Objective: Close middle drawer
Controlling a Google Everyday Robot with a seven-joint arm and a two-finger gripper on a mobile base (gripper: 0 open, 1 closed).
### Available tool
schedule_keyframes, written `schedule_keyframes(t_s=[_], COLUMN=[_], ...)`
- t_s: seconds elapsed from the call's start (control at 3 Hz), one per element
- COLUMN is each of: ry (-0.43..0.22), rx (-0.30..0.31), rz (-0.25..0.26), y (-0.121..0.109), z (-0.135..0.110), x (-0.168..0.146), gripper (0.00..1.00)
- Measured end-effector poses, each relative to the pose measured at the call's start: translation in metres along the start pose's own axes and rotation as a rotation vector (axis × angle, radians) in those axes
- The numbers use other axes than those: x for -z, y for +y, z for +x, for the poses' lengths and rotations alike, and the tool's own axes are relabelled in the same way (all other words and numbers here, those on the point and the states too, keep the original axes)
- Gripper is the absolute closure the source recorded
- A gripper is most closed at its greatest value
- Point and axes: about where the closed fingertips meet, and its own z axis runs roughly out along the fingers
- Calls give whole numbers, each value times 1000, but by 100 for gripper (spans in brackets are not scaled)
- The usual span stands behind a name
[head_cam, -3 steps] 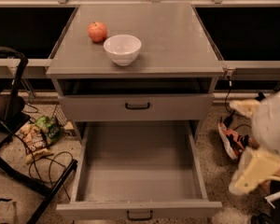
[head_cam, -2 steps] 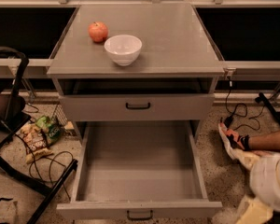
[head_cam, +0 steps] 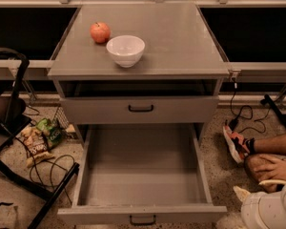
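The middle drawer [head_cam: 142, 178] is pulled far out of the grey cabinet [head_cam: 181, 42]. Its long shallow tray shows empty, and its low front panel [head_cam: 109, 214] with a small black handle [head_cam: 143, 219] sits at the bottom edge of the view. Above it, the drawer with the taller front panel [head_cam: 181, 109] is shut. A white part of my arm [head_cam: 269, 210] shows in the bottom right corner, to the right of the open drawer's front. My gripper is partly in view.
A red apple [head_cam: 100, 32] and a white bowl [head_cam: 126, 49] stand on the cabinet top. A person's leg and hand [head_cam: 271, 151] and shoe [head_cam: 235, 143] lie on the floor at right. A black chair frame [head_cam: 9, 113], snack bags [head_cam: 40, 138] and cables are at left.
My white arm has dropped down, mostly out of view, uncovering the person's leg and hand. The drawer has not moved.
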Motion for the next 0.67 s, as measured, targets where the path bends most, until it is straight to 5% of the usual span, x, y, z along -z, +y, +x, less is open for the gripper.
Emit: schedule_keyframes(t_s=[0.33,0.67], ry=[3,-10], rx=[-32,-15], rz=[-10,-48], y=[0,5], z=[2,4], x=[-8,-32], gripper=[0,18])
